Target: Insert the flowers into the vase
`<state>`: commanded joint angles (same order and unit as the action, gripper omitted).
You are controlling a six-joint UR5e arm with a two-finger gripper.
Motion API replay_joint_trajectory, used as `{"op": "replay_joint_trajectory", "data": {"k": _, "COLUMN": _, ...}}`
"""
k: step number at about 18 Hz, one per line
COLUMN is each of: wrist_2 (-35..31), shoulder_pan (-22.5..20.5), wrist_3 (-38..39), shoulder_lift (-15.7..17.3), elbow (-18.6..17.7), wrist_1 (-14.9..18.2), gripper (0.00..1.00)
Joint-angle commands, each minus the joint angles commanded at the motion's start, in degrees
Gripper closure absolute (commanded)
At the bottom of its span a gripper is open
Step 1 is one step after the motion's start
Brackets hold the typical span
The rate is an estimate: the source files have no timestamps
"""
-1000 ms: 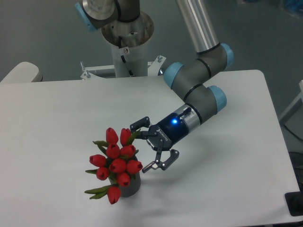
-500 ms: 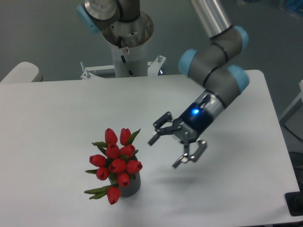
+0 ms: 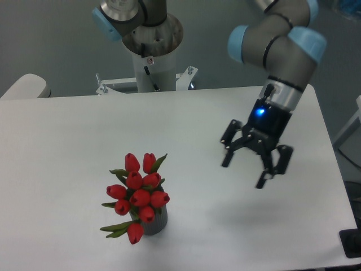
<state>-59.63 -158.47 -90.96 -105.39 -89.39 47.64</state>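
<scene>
The flowers (image 3: pixel 137 193), a bunch of red tulip buds with green leaves, stand upright in the vase (image 3: pixel 154 223) near the table's front left. Only the dark grey lower part of the vase shows beneath the buds; its opening is hidden by them. My gripper (image 3: pixel 246 174) hangs above the table well to the right of the bunch, open, with nothing between its fingers. A blue light glows on its wrist.
The robot's base column (image 3: pixel 151 53) stands at the back edge of the white table (image 3: pixel 67 147). The table's right edge runs close to the gripper, and a dark object (image 3: pixel 351 244) sits off the front right corner.
The gripper has drawn away from the flowers, moving right and up while turning its fingers downward. The flowers and vase have stayed put.
</scene>
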Motion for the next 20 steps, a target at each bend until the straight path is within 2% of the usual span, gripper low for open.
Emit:
{"op": "replay_joint_trajectory", "data": {"k": 2, "wrist_2": -6.53, "shoulder_pan": 0.44, "wrist_3": -0.01, "shoulder_lift": 0.54, "elbow": 1.14, "wrist_1": 0.52, "gripper": 0.00}}
{"op": "replay_joint_trajectory", "data": {"k": 4, "wrist_2": -8.57, "shoulder_pan": 0.53, "wrist_3": -0.09, "shoulder_lift": 0.71, "elbow": 2.63, "wrist_1": 2.10, "gripper": 0.00}}
{"op": "replay_joint_trajectory", "data": {"k": 6, "wrist_2": -11.19, "shoulder_pan": 0.44, "wrist_3": -0.53, "shoulder_lift": 0.36, "elbow": 5.17, "wrist_1": 5.78, "gripper": 0.00}}
{"op": "replay_joint_trajectory", "data": {"k": 9, "wrist_2": -19.45, "shoulder_pan": 1.49, "wrist_3": -4.48, "shoulder_lift": -1.22, "elbow": 10.79, "wrist_1": 13.86, "gripper": 0.00}}
{"op": "replay_joint_trajectory", "data": {"k": 14, "wrist_2": -20.17, "shoulder_pan": 2.55, "wrist_3": -6.42, "shoulder_lift": -3.94, "elbow": 19.06, "wrist_1": 22.84, "gripper": 0.00}}
{"op": "replay_joint_trajectory", "data": {"k": 16, "wrist_2": -20.18, "shoulder_pan": 2.37, "wrist_3": -8.09, "shoulder_lift": -4.12, "elbow": 19.69, "wrist_1": 24.17, "gripper": 0.00}}
{"op": "replay_joint_trajectory", "data": {"k": 20, "wrist_2": -20.18, "shoulder_pan": 2.55, "wrist_3": -8.62, "shoulder_lift": -4.04, "elbow": 19.34, "wrist_1": 24.26, "gripper": 0.00}}
